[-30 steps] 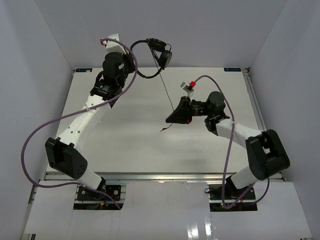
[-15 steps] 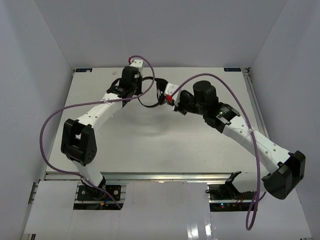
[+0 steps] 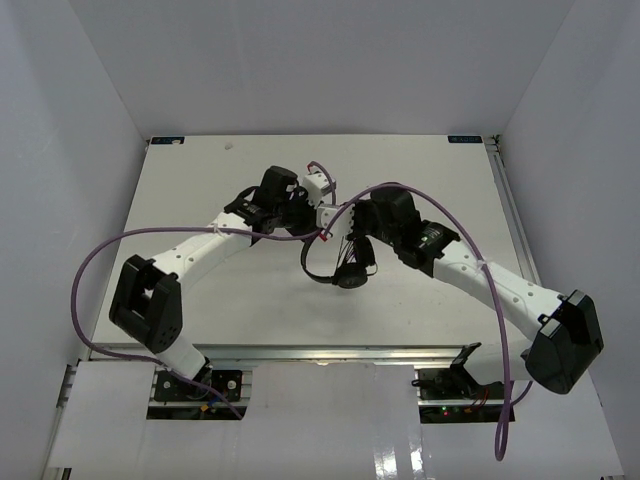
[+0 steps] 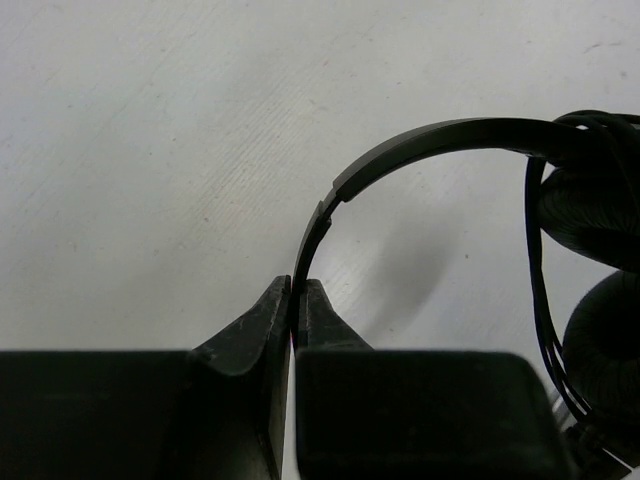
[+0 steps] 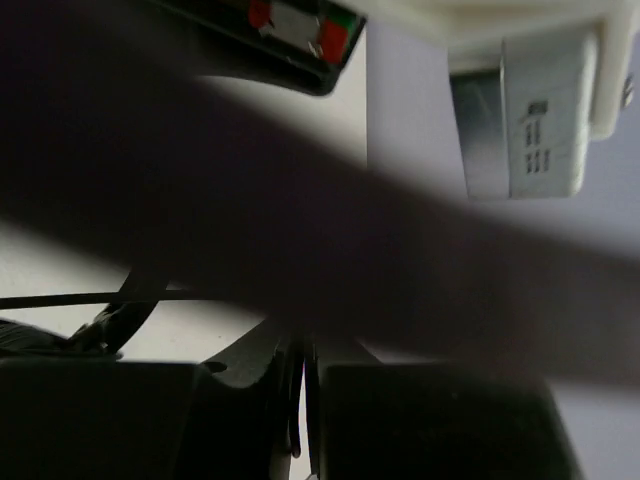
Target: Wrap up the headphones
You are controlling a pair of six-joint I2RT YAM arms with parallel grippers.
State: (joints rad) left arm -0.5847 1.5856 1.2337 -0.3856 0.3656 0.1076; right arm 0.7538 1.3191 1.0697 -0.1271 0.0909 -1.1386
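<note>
Top external view shows the left arm swung in from the far edge to join the right near the middle of the table (image 3: 190, 190), the headphones (image 3: 347, 276) now low between them. Left gripper (image 4: 297, 292) pinches the headband (image 4: 420, 138); right gripper (image 5: 303, 355) is clenched, on what I cannot tell. Both forearms reach inward, wrists nearly meeting.

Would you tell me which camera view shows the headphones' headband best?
The left wrist view: the headband arcs sharply across it, pinched by the left gripper. The top external view shows the headphones small, partly under the arms. The right wrist view is mostly blurred.
</note>
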